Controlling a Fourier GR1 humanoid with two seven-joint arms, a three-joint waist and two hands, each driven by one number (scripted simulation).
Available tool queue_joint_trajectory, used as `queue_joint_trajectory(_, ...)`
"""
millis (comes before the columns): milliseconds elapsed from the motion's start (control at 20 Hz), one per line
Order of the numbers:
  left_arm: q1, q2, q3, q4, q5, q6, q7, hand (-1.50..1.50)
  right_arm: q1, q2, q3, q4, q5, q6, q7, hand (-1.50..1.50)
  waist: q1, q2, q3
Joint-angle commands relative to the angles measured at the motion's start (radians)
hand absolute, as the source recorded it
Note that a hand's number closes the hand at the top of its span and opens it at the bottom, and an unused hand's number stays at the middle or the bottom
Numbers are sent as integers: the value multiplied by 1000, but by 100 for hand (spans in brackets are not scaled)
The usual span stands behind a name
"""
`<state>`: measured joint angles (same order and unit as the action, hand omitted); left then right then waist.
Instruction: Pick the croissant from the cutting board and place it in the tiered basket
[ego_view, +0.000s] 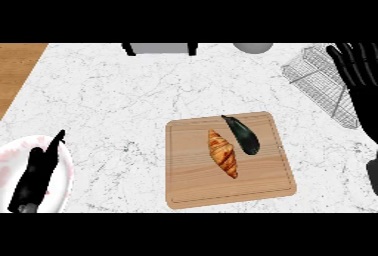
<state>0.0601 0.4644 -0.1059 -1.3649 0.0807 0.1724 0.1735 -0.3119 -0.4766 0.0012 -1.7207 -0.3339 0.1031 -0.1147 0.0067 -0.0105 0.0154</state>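
A golden-brown croissant (223, 153) lies on the wooden cutting board (193, 187) near the counter's middle, pointing toward the front right. Just to its right on the board lies a dark eggplant (243, 134). The wire tiered basket (321, 82) stands at the back right. My right hand (359, 80) is raised at the right edge with straight fingers pointing up, partly in front of the basket, well to the right of the croissant. My left hand (37, 172) shows at the lower left over a white plate, fingers straight and holding nothing.
A white plate (63, 180) with a pinkish rim sits at the lower left. A grey appliance (160, 48) and a grey round object (253, 47) stand at the back edge. A wooden surface (16, 70) borders the marble counter on the left.
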Motion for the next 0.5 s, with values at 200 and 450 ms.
queue_joint_trajectory(200,-12,-143,-21,-52,-7,80,-92,0,-64,-3,173,-99,454,-226,47,150,7,4,-20)
queue_joint_trajectory(450,8,-208,-33,-53,7,104,-100,0,96,186,23,-17,560,-617,122,-150,-42,7,-16)
